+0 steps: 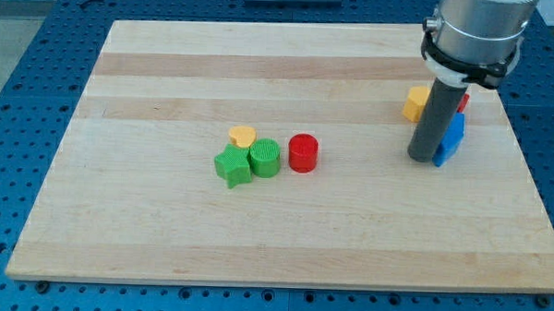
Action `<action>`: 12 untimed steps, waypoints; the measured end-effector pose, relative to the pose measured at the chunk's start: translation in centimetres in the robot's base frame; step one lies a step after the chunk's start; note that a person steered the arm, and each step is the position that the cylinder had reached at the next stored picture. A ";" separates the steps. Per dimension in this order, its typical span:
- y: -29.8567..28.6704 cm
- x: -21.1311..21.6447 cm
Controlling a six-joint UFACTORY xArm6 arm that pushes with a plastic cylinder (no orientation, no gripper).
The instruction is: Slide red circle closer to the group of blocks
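The red circle (303, 153) lies near the middle of the wooden board (164, 225). Just to its left sits a group: a green circle (266, 158), a green star (233, 166) and a yellow heart (243, 136). The red circle is close to the green circle, almost touching it. My tip (422, 158) is well to the view's right of the red circle, down on the board beside a blue block (452, 138).
At the view's right, next to the rod, lie a yellow block (415, 103), the blue block and a red block (464, 101) mostly hidden behind the rod. The arm's grey body fills the top right corner.
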State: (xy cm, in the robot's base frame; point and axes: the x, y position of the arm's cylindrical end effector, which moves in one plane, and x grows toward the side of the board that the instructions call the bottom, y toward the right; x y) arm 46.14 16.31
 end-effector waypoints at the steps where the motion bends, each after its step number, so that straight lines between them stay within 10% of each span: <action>1: -5.2 0.7; 9: -18.0 2.3; 12: -12.9 0.4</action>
State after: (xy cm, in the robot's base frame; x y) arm 46.55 3.40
